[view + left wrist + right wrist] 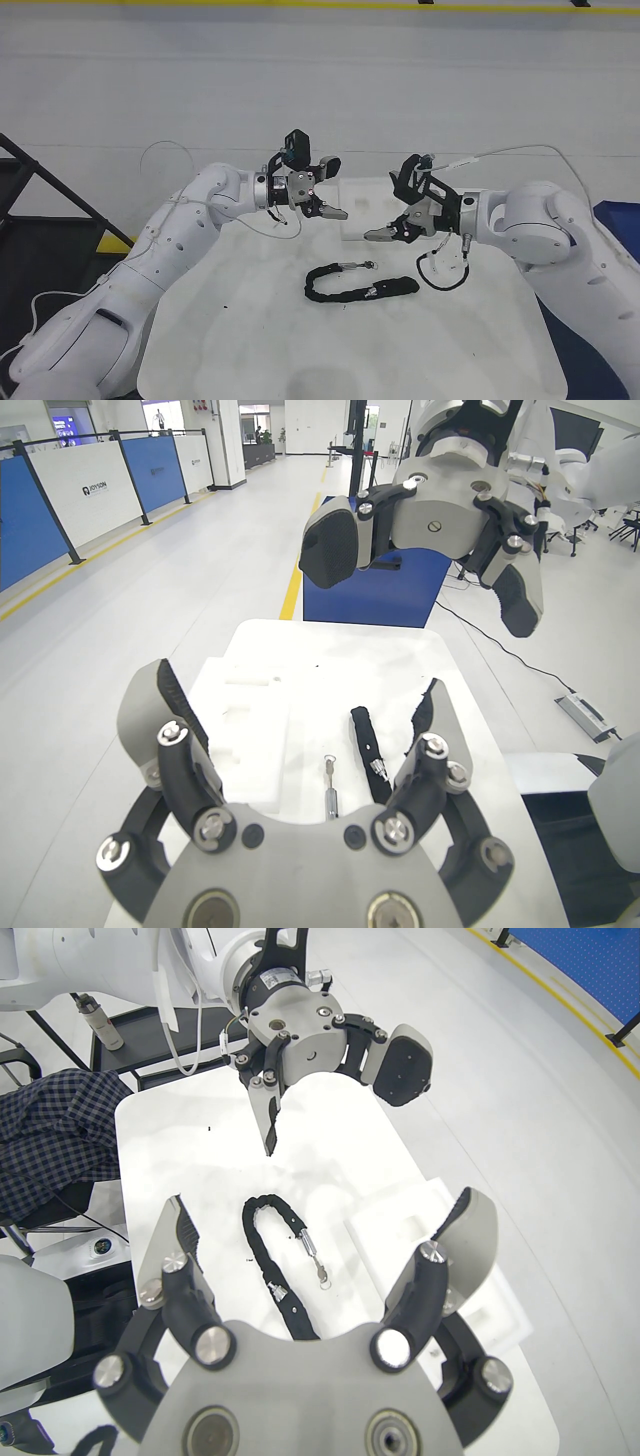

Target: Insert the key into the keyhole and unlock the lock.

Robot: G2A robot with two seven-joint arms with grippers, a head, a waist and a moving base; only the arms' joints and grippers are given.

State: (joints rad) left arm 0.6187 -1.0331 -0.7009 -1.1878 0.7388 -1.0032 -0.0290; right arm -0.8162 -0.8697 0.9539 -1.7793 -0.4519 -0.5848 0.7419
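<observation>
Key lies flat on the white table, seen from above, in line with one metal end of the chain lock, a black fabric-sleeved loop near the table's middle. Over it the left gripper and the right gripper face each other in the air, both spread wide and holding nothing. A white foam block sits on the table beneath the gap between them, beyond the chain. Pale grey floor runs all round, with a yellow line at the far edge.

From the left wrist, the key touches a bright steel cylinder end to end (whether its blade is inside I cannot tell). The black sleeve, bearing a small steel fitting, lies just beside it; the foam block, stepped and cut with pockets, lies on the key's other side. Beyond the rounded table edge stands a blue panel, and blue-and-white barriers line the glossy hall floor.

From the right wrist, the chain bends in a hairpin, with nothing lying over the key. A checked cloth is heaped beside the table, near a black cart.
</observation>
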